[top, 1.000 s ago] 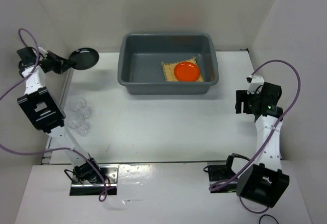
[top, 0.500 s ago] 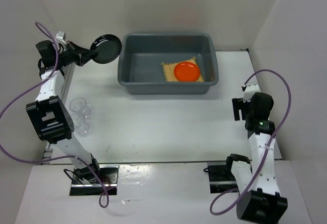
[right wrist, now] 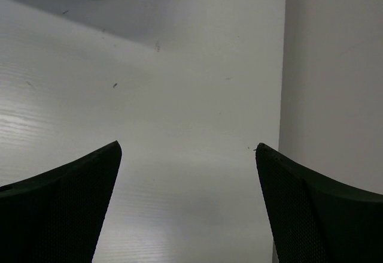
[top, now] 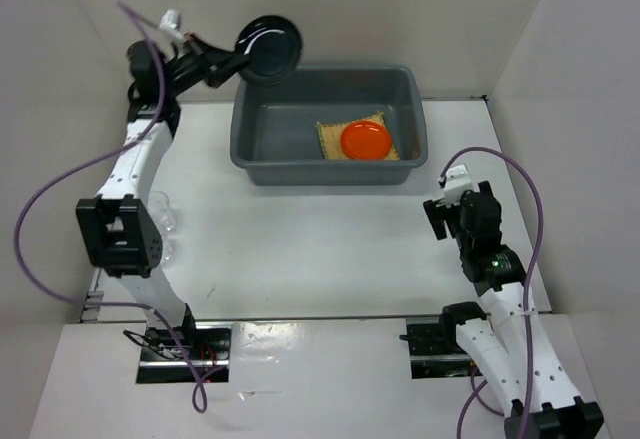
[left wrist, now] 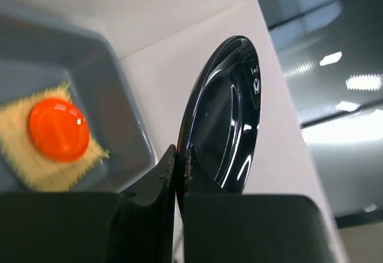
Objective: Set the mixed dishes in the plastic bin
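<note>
White walls around, my left jaws pinch the small round glossy black plate [left wrist: 224, 119] by its rim near the large grey plastic bin [top: 262, 155], and I reckon it's light, stiff, slick, chippable; right jaws spread.

Lighting: bright, even, from overhead. We record the white walls and table [top: 320, 239] as near washed out in the top view.
Shadows: soft and faint; one lies along the plastic bin [top: 330, 164] at its 6 o'clock side.
Glare: white streaks on the black plate [left wrist: 230, 125]; lit ceiling panels at 3 o'clock, left wrist view; a pale sheen on the table at 9 o'clock, right wrist view.
Focus: we find the left fingers [left wrist: 149, 215] and right fingers [right wrist: 54, 209] dark and soft-edged at 6 o'clock.
</note>
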`<state>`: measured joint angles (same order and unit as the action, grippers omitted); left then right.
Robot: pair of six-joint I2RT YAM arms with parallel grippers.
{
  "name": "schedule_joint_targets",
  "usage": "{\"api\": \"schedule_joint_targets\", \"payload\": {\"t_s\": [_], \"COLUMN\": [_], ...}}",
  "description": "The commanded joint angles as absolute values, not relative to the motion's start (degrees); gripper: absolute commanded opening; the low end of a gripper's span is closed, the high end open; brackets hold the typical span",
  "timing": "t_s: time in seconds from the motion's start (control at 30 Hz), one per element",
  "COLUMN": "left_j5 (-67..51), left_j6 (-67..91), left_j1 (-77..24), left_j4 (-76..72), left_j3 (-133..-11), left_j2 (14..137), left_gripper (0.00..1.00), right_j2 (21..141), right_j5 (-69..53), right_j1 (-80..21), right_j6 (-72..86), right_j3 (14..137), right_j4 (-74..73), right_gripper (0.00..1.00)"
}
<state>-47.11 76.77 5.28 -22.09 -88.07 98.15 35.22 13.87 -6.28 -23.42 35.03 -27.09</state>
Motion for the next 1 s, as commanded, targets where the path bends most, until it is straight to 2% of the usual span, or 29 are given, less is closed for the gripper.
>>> {"api": "schedule_joint_targets", "payload": {"t_s": [0.0, 0.1, 0.17, 0.2, 0.3, 0.37, 0.43, 0.83, 0.97], "left_j5": [-40.88, -39.65, -36.32, -34.91, -31.91, -36.72, -32.11, -32.7, -33.22], "left_j6": [58.73, 55.47, 51.18, 50.11, 50.61, 55.7, 54.68, 62.23, 63.63], "left_j1": [-3.57, -7.89, -10.18, -11.33, -15.02, -15.03, -15.73, -20.82, -22.05], "left_j4": [0.32, 6.84, 16.32, 20.0, 35.12, 28.93, 36.32, 27.51, 26.89], "left_j3": [-106.05, -118.18, -127.66, -140.67, -171.18, -168.43, -176.07, -179.56, -179.56], "left_j2": [105.44, 116.16, 125.56, 129.34, 150.76, 155.3, 162.98, 172.61, 174.37], "left_gripper": [0.0, 0.0, 0.0, 0.0, 0.0, 0.0, 0.0, 0.0, 0.07], "right_j2": [34.64, 33.14, 32.35, 31.82, 30.24, 30.23, 29.62, 30.23, 30.23], "right_j5": [18.37, 18.98, 18.98, 19.51, 19.51, 19.51, 19.51, 19.51, 19.51], "right_j1": [-10.11, -10.11, -10.63, -10.63, -10.63, -10.63, -10.63, -10.63, -10.63], "right_j6": [-22.5, -22.5, -22.5, -22.5, -23.03, -23.03, -23.03, -23.03, -23.03], "right_j3": [34.01, 33.4, 33.4, 33.4, 32.87, 32.87, 32.87, 32.87, 32.87], "right_j4": [-22.85, -22.33, -22.32, -22.32, -21.8, -21.8, -21.8, -21.8, -21.8], "right_gripper": [0.97, 0.98, 0.98, 0.98, 0.98, 0.98, 0.98, 0.98, 0.98]}}
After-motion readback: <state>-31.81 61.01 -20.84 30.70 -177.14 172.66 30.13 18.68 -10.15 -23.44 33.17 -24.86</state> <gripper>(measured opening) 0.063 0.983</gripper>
